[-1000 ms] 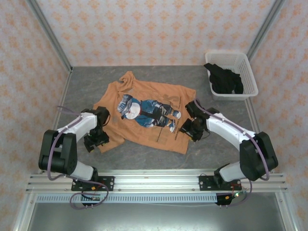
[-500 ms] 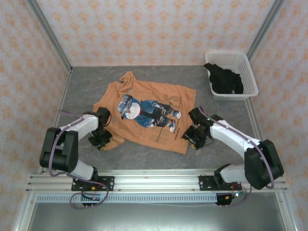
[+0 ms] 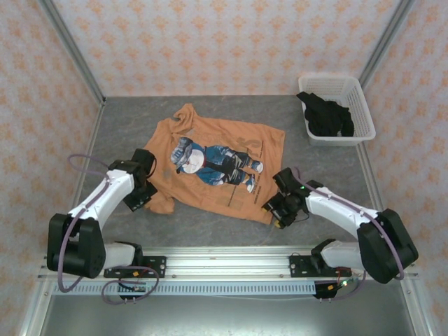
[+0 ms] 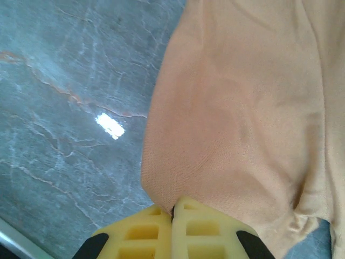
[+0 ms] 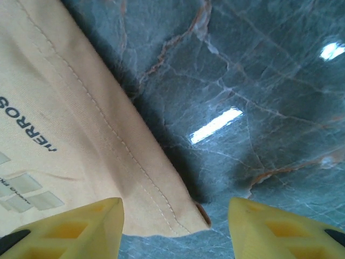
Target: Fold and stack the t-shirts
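The orange t-shirt [image 3: 217, 168] lies spread on the grey table, print side up. My left gripper [image 3: 145, 194] is at its near left edge, shut on a pinch of the orange cloth [image 4: 242, 108], which bulges up just beyond the closed jaws [image 4: 173, 211]. At the shirt's near right hem corner is my right gripper [image 3: 275, 211], open. In the right wrist view that stitched hem corner [image 5: 161, 205] lies flat between the spread fingers [image 5: 175, 208], touching neither. The black t-shirt [image 3: 327, 117] sits crumpled in the white basket [image 3: 358, 98] at the back right.
Grey marbled tabletop [image 3: 210, 224] shows bare in front of the shirt and along both sides. Patterned walls and metal corner posts close in the table at the back, left and right. The rail with the arm bases [image 3: 224, 266] runs along the near edge.
My left gripper shut on the shirt's near left edge and shifted slightly away from me. My right gripper slid toward me along the hem to the shirt's near right corner, staying open.
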Motion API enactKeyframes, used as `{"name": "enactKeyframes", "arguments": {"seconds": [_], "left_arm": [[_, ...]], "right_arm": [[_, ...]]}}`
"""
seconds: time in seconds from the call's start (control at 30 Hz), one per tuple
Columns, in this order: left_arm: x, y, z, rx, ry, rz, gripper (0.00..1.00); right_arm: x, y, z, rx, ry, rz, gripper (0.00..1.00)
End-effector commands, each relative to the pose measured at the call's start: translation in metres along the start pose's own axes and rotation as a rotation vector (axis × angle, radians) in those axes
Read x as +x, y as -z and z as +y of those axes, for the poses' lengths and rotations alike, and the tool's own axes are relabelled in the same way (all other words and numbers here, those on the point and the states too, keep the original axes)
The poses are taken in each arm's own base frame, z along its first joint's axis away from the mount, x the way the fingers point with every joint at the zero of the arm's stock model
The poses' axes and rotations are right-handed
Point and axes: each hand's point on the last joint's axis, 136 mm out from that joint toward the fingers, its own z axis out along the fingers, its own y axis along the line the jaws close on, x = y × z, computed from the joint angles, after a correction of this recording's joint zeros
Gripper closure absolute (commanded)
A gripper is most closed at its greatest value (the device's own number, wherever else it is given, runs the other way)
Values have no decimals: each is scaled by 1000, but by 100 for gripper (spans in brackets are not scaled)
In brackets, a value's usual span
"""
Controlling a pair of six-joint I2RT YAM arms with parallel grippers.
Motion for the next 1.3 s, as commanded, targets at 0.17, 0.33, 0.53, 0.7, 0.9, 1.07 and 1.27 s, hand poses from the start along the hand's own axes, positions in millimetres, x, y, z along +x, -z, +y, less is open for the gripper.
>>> {"name": "enactKeyframes", "arguments": {"seconds": [0.17,0.33,0.53,0.7,0.9,1.07,1.27], "left_arm": [[-2,10,17,-63,-12,-35,100],[-4,14,17,-55,-13,-52,100],[-10,22,16,-48,-21,-84,100],[-13,28,14,-39,-26,-106,100],[-17,33,7,-27,-31,-121,100],[-17,34,4,-25,-39,-121,100],[-16,33,3,-30,-57,-124,100]], "right_arm": [[12,-9,5,16,-37,-2,46],[3,-7,1,47,-30,-61,63],[-24,12,4,160,70,-182,88],[-39,29,10,208,116,-213,96],[-53,32,14,218,119,-211,96],[-58,25,18,227,126,-197,97],[-71,26,27,211,121,-222,97]]}}
